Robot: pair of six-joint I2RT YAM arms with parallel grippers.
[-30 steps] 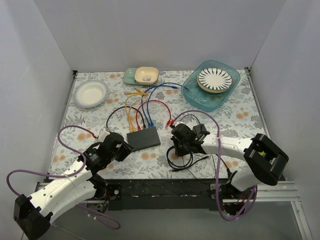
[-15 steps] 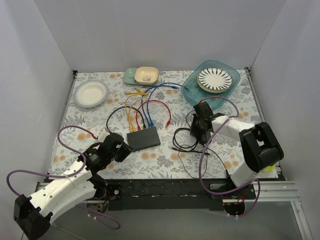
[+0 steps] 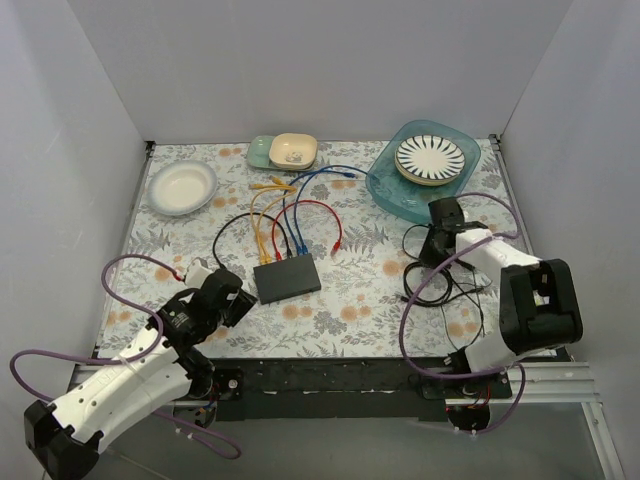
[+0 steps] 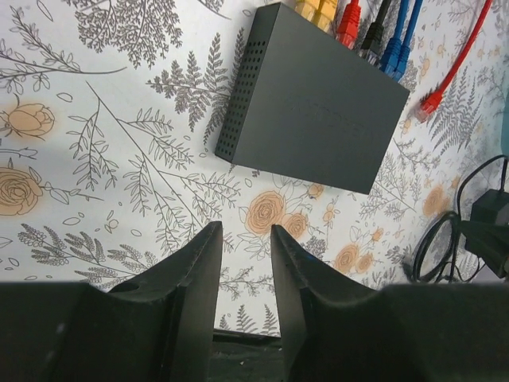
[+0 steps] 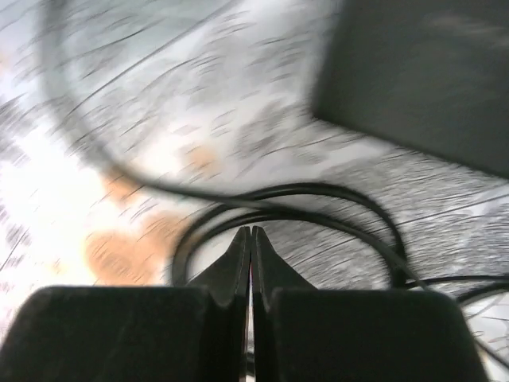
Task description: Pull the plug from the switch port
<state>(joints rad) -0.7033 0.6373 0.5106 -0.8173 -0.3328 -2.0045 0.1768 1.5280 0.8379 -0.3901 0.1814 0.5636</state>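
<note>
Jaws of the left gripper (image 4: 244, 231) stand apart with nothing between them, above the floral cloth (image 4: 95, 159). Just beyond its fingertips, and not touching them, lies the switch (image 4: 314, 95), a flat black box set at a slant near the middle of the table. Along its far edge a row of plugs (image 4: 348, 22) sits in the ports: yellow, red, black, then blue. A loose red cable end (image 4: 430, 101) lies on the cloth just right of the box.

Jaws of the right gripper (image 5: 250, 232) are pressed tight together, and nothing shows between them. This gripper is well apart from the switch, at the right side of the table, over a black cable coil (image 5: 294, 189). Its wrist view is blurred; a dark block (image 5: 421, 79) shows past the coil. Farther back, a teal tray (image 3: 385, 185) bears a striped plate (image 3: 430, 160).
</note>
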